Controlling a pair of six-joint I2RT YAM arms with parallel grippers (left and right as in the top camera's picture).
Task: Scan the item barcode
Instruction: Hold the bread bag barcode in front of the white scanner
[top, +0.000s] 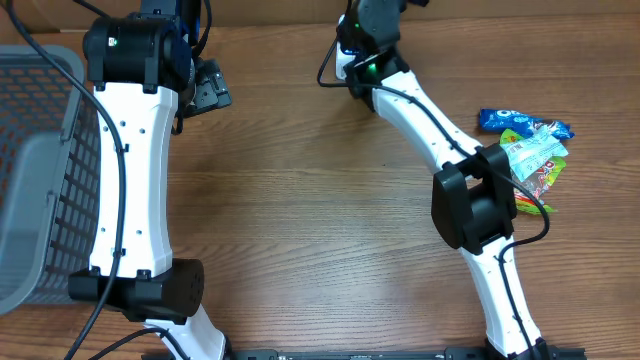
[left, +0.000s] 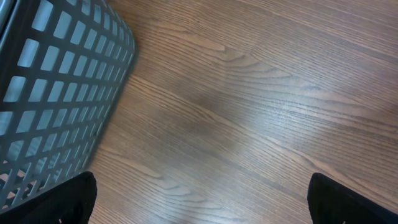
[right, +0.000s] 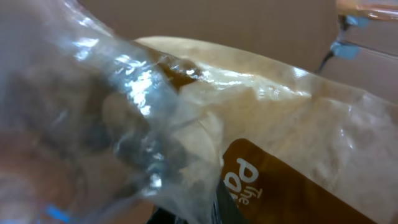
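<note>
Overhead first: basket (top: 40, 160) at the table's (top: 300, 220) left edge, just beside my left arm, with my left gripper (top: 205, 92) near its far corner. My right arm (top: 420, 120) reaches to the top edge, where its gripper passes out of view. Loose snack packets (top: 530, 150) lie on the right, partly under that arm's elbow.

Left wrist: my fingertips (left: 68, 199) stand as wide apart as they go, nothing between them, bare wood below and the basket wall on the left.

Right wrist: my right gripper is closed tight on a clear bag (right: 280, 124) with a brown label (right: 273, 186). Crumpled plastic fills the lens and hides my fingers; I cannot see a barcode.
</note>
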